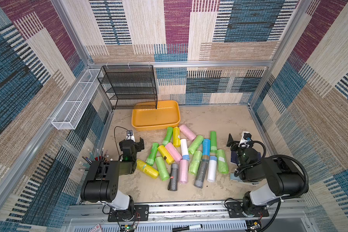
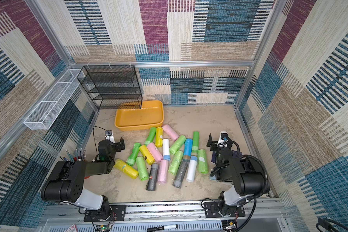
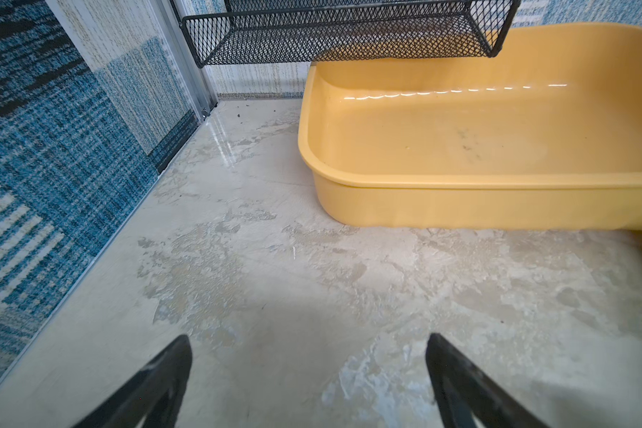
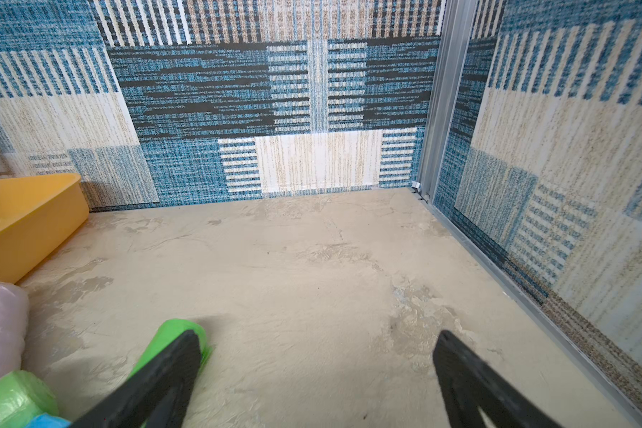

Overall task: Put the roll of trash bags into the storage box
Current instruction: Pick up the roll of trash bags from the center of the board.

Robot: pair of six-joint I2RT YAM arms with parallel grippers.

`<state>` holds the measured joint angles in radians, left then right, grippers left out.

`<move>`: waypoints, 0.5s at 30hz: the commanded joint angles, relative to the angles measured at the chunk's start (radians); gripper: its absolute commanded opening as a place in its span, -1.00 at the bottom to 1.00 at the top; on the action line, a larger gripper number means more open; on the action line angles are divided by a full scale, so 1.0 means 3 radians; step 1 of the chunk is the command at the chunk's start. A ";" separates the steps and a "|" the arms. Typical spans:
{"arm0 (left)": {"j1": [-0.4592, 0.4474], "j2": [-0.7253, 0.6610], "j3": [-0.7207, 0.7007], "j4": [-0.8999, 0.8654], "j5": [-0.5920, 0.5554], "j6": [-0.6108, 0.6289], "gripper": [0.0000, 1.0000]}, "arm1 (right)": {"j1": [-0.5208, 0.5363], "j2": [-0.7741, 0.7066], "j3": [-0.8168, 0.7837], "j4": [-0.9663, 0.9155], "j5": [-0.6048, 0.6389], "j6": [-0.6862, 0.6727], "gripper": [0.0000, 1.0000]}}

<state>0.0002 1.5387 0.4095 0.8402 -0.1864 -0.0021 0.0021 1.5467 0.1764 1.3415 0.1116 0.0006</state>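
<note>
My left fingers (image 3: 156, 381) and right fingers (image 4: 471, 378) stand spread wide and empty on either flank of the rolls of trash bags (image 1: 184, 148), which lie jumbled on the surface (image 1: 209, 120) just before the empty storage box (image 1: 155, 127), so either arm, I judge, could start.

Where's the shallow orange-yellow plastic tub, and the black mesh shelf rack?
Shallow orange-yellow plastic tub (image 1: 161, 115): in a top view, on its bare floor.
Black mesh shelf rack (image 1: 129, 88): in a top view, on the back wall, at the left.
</note>
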 commanded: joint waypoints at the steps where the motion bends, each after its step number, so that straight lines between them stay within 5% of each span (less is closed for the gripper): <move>1: 0.0125 0.0003 0.0005 0.0038 0.0349 -0.0116 0.97 | 0.0004 0.0001 0.0010 0.0123 -0.0019 0.0024 0.99; 15: 0.0136 -0.0008 0.0005 0.0024 0.0365 -0.0127 0.97 | 0.0006 0.0004 0.0010 0.0123 -0.0018 0.0029 0.98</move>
<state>0.0410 1.5383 0.4095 0.8398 -0.0944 -0.0349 0.0025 1.5467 0.1764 1.3418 0.1116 0.0006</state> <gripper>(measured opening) 0.983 0.993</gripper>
